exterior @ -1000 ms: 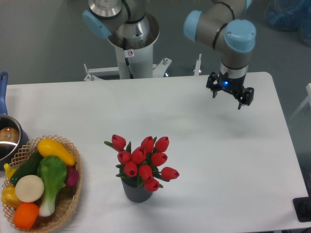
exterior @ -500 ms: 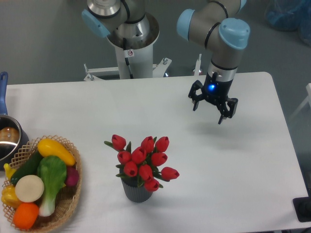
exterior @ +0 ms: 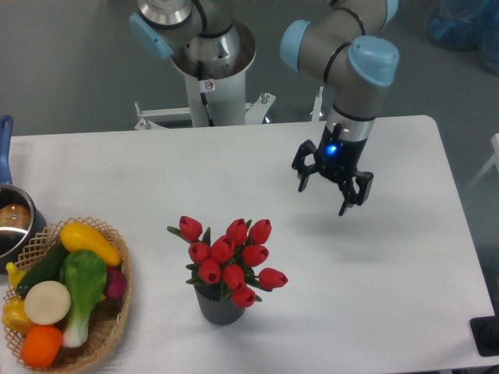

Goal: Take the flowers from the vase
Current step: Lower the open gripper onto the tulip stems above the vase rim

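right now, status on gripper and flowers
Two-finger gripper open, empty, above table. Red tulip bunch upright in ribbed dark grey vase, untouched. Nothing between them.

Bright, even overhead light; a soft, faint shadow on the table [exterior: 405, 234]; picture slightly soft, without glare.

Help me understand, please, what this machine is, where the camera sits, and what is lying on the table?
This is a single robot arm, grey with light blue joint caps, bolted to a post behind a white table. There is one view, from a fixed camera looking down from the front. At the arm's tip is a black gripper with a small blue light; its jaws are spread open and hold nothing, hanging above the table right of centre. Near the front stands a small dark ribbed vase holding a bunch of red tulips. At the left is a wicker basket of vegetables, and behind it a steel pot with a blue handle, partly cut off by the picture's edge.
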You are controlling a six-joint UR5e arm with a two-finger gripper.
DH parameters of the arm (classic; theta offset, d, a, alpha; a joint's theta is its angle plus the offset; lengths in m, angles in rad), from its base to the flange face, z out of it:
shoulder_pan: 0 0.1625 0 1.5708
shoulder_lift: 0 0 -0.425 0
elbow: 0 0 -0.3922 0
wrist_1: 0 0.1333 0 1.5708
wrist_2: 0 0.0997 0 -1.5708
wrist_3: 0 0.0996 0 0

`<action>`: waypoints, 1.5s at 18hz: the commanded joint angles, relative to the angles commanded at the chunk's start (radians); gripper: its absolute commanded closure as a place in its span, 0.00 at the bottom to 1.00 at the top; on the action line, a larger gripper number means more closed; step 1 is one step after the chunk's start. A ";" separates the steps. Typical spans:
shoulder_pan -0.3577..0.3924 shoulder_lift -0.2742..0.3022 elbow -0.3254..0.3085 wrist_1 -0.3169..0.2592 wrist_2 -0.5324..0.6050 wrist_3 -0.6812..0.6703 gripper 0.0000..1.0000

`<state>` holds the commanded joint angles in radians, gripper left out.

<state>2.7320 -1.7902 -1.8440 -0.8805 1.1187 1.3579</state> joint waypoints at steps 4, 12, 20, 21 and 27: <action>0.000 -0.017 0.055 -0.002 -0.167 -0.140 0.00; -0.071 -0.058 0.077 0.000 -0.292 -0.168 0.03; -0.092 -0.061 0.077 0.002 -0.362 -0.184 0.04; -0.094 -0.063 0.077 0.002 -0.379 -0.184 0.04; -0.107 -0.098 0.080 0.035 -0.476 -0.181 0.05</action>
<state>2.6246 -1.8883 -1.7641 -0.8452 0.6428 1.1765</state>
